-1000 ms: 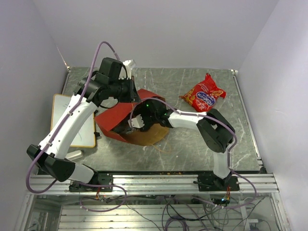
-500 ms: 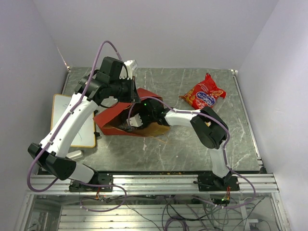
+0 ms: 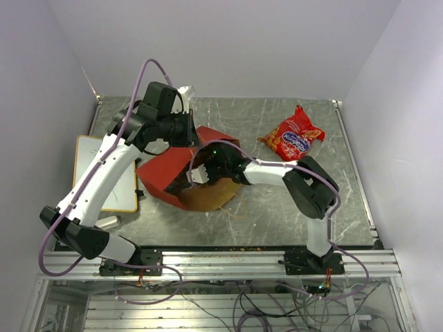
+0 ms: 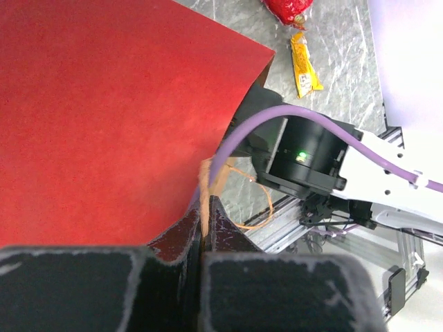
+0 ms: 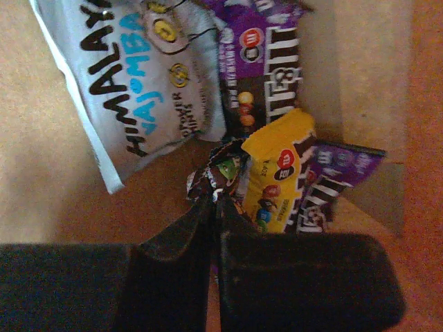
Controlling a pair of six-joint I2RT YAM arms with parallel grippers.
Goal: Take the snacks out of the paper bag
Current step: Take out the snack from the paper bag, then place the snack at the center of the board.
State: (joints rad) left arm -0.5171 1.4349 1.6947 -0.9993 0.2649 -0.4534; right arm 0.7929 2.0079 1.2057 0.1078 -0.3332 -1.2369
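The paper bag [image 3: 166, 173] lies on its side, red outside, brown inside, with its mouth toward the near edge. My left gripper [image 4: 203, 207] is shut on the bag's thin twisted handle [image 4: 205, 181], above the red wall [image 4: 104, 111]. My right gripper [image 5: 214, 200] is inside the bag, shut on the corner of a small dark packet [image 5: 220, 173]. Around it lie a yellow packet [image 5: 277, 169], purple packets [image 5: 266, 62] and a light-blue packet [image 5: 138, 90]. The red chip bag [image 3: 293, 135] lies out on the table, with a yellow-orange packet [image 4: 303, 66] near it.
A yellow-framed whiteboard [image 3: 104, 173] lies at the table's left edge, with a small white object [image 3: 105, 223] in front of it. The right arm's forearm [image 3: 266, 171] stretches leftward into the bag's mouth. An aluminium rail [image 3: 221, 261] runs along the near edge.
My right gripper's jaws have closed on the dark packet inside the bag. The bag's mouth flattened briefly and stands wider again. The left gripper kept its hold.
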